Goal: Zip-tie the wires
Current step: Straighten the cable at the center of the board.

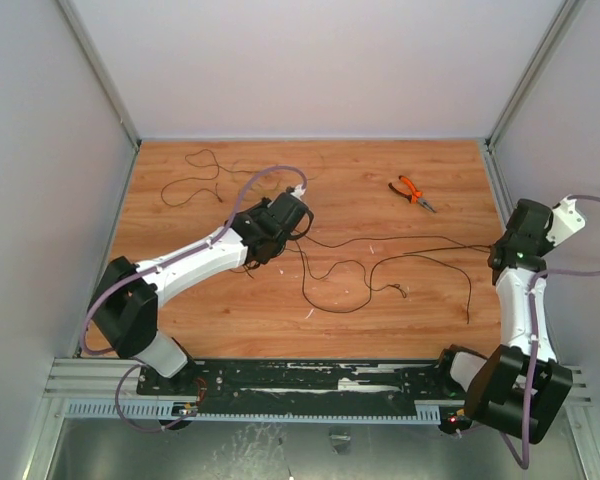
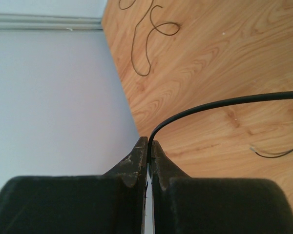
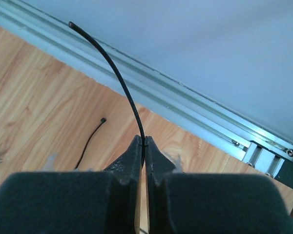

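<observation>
Two arms over the wires (image 1: pixel 400 240), which sprawl in loose black loops across the worktop (image 1: pixel 230 320); left fingers (image 2: pixel 136 158) clenched on one strand, raised left of centre; right fingers (image 3: pixel 132 158) clenched on a strand near the right wall; pliers (image 1: pixel 412 192) lying apart, further back.

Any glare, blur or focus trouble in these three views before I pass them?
Top external: even soft light, sharp, no glare; the wires read clearly on the table. Left wrist: the left hand fills the bottom, dark and soft-edged, wood behind sharp. Right wrist: the right hand likewise dark and soft.
</observation>
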You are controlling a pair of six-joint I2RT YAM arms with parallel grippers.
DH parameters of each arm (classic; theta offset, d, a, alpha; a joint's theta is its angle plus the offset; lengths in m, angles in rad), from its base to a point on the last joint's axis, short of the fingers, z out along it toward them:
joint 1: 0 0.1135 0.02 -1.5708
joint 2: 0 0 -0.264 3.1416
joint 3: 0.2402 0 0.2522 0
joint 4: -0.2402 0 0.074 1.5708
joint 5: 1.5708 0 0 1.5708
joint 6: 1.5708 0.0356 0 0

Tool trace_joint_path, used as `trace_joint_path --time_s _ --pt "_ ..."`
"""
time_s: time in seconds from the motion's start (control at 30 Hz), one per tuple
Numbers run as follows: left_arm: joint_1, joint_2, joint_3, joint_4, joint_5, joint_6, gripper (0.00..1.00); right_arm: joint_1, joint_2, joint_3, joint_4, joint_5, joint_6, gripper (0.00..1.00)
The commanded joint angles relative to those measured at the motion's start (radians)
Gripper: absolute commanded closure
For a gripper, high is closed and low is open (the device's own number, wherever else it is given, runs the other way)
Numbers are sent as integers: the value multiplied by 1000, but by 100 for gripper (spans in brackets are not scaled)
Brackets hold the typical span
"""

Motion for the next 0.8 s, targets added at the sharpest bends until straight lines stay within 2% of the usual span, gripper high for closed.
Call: trace_joint_path --time_s 0.0,0.23,0.43,0.77 --pt "-17 30 10 1 53 12 100 -35 31 -32 109 105 5 100" --pt "-29 120 42 -48 110 -29 100 -44 90 -73 170 64 -7 100" --pt "-34 157 2 -48 131 -8 100 -43 145 -115 206 -67 27 100" --pt "-19 181 -102 -44 163 42 100 -43 169 -185 255 -127 15 100"
